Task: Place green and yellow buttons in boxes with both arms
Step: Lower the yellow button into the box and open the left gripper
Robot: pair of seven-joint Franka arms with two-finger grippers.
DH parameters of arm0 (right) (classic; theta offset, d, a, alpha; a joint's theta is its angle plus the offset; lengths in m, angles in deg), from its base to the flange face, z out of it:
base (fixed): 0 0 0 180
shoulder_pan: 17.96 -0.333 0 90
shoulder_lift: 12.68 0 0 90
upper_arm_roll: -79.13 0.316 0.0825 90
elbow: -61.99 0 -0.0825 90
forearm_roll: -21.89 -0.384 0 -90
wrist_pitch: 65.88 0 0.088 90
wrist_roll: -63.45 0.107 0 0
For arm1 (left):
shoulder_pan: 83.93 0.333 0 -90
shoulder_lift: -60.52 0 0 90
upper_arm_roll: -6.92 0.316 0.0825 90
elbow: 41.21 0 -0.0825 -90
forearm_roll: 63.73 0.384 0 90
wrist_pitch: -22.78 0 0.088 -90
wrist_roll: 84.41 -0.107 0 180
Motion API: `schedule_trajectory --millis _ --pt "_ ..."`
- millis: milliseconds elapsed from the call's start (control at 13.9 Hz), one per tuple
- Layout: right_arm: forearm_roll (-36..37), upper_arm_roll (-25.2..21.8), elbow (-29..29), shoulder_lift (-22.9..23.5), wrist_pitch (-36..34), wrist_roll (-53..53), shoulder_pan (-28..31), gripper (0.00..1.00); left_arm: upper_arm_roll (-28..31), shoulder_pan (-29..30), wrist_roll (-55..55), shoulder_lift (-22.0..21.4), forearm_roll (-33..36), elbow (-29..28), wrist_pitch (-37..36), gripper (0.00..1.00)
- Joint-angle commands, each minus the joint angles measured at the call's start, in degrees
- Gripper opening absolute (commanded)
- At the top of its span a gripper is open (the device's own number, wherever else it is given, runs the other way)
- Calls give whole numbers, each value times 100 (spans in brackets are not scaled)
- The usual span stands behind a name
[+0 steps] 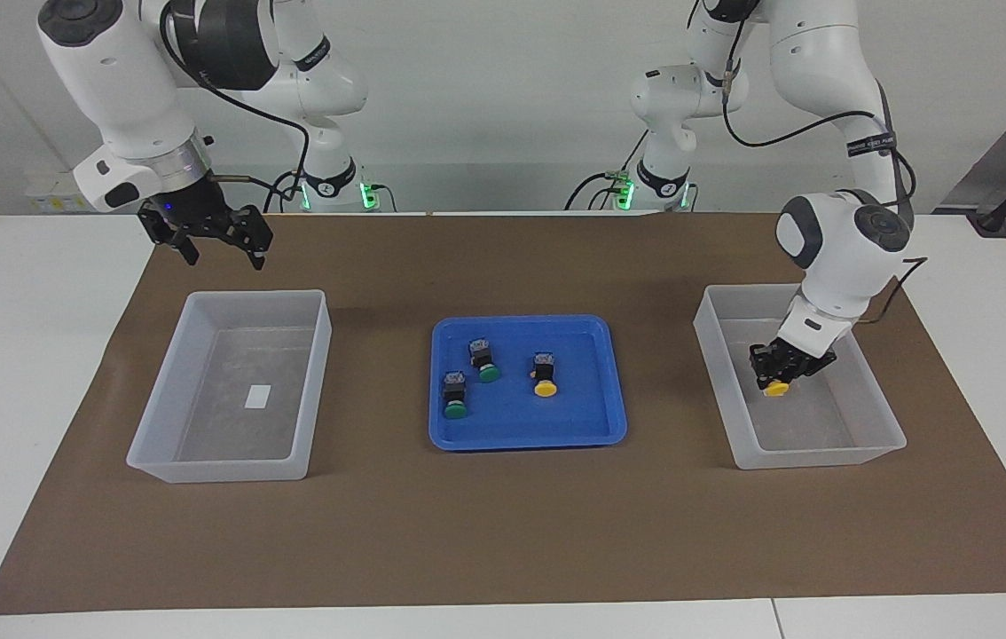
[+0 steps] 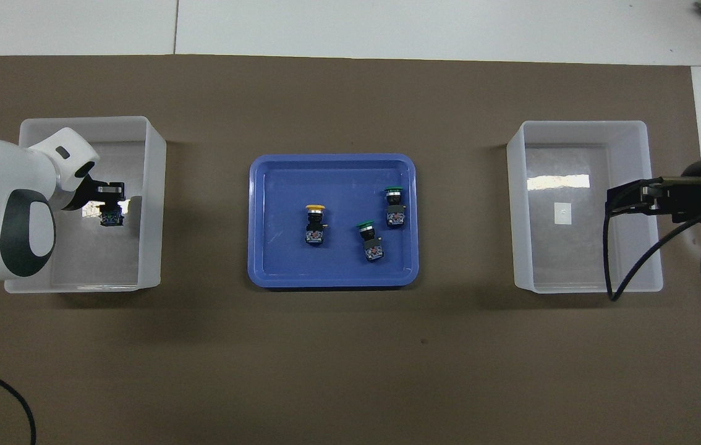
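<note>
Our left gripper (image 1: 784,368) grips a yellow button (image 1: 776,388) low inside the bin (image 1: 889,435) at its end of the table, cap pointing away from us. Our right gripper (image 1: 217,238) waits spread above the other bin's (image 1: 157,461) rim; three buttons lie in the blue tray (image 1: 521,439) at mid-table.

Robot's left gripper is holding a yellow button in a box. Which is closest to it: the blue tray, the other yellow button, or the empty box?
1. Blue tray, mid-table.
2. Yellow button, in the tray.
3. Empty box, at the right arm's end.
</note>
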Motion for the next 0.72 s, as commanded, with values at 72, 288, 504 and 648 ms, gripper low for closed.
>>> schedule_trajectory --millis 72,288,504,648 --pt "-165 -8 -37 -75 -54 -184 33 100 -31 49 -101 -32 -18 -320 342 28" --pt "-165 -17 -37 -75 -80 -184 33 100 -31 49 -258 -6 -9 -206 254 62" --pt "-165 18 -37 -84 -107 -192 -151 100 -31 58 -417 143 -1 565 -525 68" --pt "-165 18 -37 -84 -80 -192 -178 100 -31 32 -400 266 -1 1373 -1394 68"
